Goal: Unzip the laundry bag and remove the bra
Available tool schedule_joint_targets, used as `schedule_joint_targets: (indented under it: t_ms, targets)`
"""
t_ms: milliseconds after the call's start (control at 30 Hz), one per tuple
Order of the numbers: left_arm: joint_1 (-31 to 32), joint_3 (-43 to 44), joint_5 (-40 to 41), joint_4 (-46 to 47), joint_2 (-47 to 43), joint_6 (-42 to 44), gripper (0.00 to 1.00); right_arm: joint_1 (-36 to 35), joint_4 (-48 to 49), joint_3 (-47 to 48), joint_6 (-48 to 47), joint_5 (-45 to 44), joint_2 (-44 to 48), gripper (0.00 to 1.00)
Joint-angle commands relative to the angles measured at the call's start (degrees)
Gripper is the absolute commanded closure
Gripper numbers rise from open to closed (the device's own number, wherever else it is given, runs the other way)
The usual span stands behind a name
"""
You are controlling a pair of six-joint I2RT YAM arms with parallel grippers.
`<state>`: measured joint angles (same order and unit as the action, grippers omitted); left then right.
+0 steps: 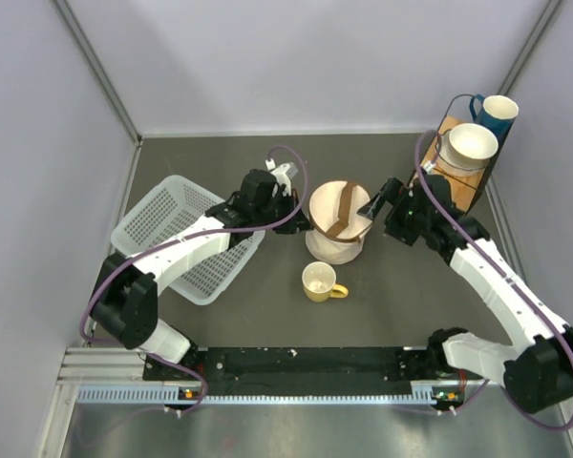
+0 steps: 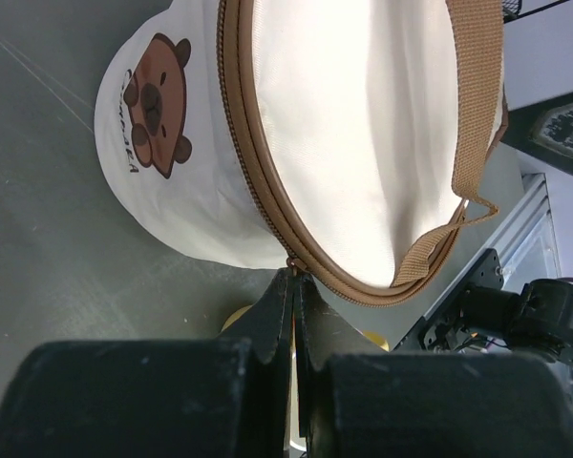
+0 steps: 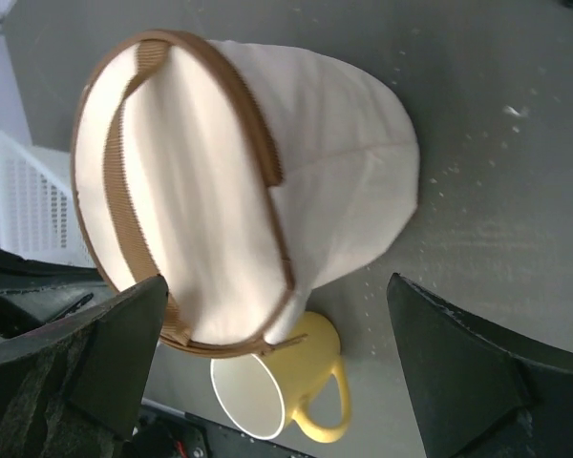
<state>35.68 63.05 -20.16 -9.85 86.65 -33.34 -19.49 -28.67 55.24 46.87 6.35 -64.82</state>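
The left gripper (image 2: 292,281) has its two fingers (image 2: 263,329) pressed together with only a thin slit between them. Their tips are pinched on the zip pull (image 2: 289,260). Right at those tips runs the brown zip line round the rim of the laundry bag (image 2: 363,124), and it looks shut as far as it can be seen. Beyond the tips the cream lid fills the view. A brown strap (image 2: 473,114) crosses the lid, and a brown bear picture (image 2: 158,100) sits on the side wall off to one side. Under the bag is the dark grey table (image 2: 38,219).

The right gripper (image 3: 277,291) has its fingers (image 3: 105,353) spread wide and holds nothing. The bag sits ahead of them, in line with the gap, and one finger is close to the lid's rim. I cannot tell whether that finger touches it.

Just beside the bag, a little further from both sets of fingers, stands a yellow mug (image 3: 277,405) with its mouth open. Past the left arm's side lies a white basket (image 3: 24,200). Well away behind the right gripper, at the table's far corner, are a white bowl (image 1: 472,143) and a blue cup (image 1: 499,112).
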Motion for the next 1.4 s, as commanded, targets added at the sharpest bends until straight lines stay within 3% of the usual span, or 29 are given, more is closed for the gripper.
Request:
schedule_joint_targets:
  t_ms: [0, 133, 333, 567, 733, 833, 900, 933, 967, 1033, 1200, 1367]
  targets:
    - [0.53, -1.34, 1.53, 2.20, -3.07, -1.28, 1.00, -0.47, -0.51, -2.42, 6.12, -7.83, 6.89, 0.01]
    - [0.97, -1.70, 1.88, 2.29, -3.16, -1.81, 1.00, -1.78, -0.26, -4.43, 10.15, -5.31, 8.48, 0.01]
    - [1.85, -1.70, 1.88, 0.71, -4.03, -2.17, 1.00, -10.13, 2.64, -7.77, 17.35, -7.14, 6.64, 0.01]
    - [2.90, -1.96, 2.23, -0.44, -4.91, -1.90, 1.00, -12.85, 18.79, -14.81, 26.25, -3.45, 1.89, 0.01]
    - [4.22, -2.14, 2.15, -0.96, -5.09, -1.99, 1.00, -14.35, 23.12, -13.67, 26.78, -5.46, -1.10, 0.02]
    - [5.19, -2.49, 2.41, -0.88, -5.35, -2.17, 1.00, -14.44, 26.46, -13.76, 26.78, -7.48, -1.45, 0.13]
    - [5.36, -2.40, 2.41, -1.31, -5.62, -1.90, 1.00, -14.44, 26.91, -12.80, 26.08, -8.98, -1.80, 0.35]
    - [5.36, -2.14, 2.76, -1.84, -5.70, -0.77, 1.00, -14.44, 25.86, -12.18, 24.68, -9.68, -1.98, 0.48]
    - [5.28, -0.83, 3.20, -2.45, -5.70, 0.11, 1.00, -14.35, 24.37, -11.39, 24.15, -11.26, -2.68, 0.78]
    - [5.19, 1.02, 3.81, -6.31, -5.53, 3.18, 1.00, -13.91, 21.39, -8.93, 21.44, -11.97, -3.03, 1.00]
    - [3.26, 4.10, 6.89, -12.82, -5.97, 8.46, 1.00, -9.36, 18.47, -4.19, 10.55, -5.14, -4.35, 1.00]
    - [-3.15, 3.31, 3.12, -12.74, -7.29, 11.37, 1.00, -5.57, 10.41, 3.19, -11.68, 13.38, -10.05, 1.00]
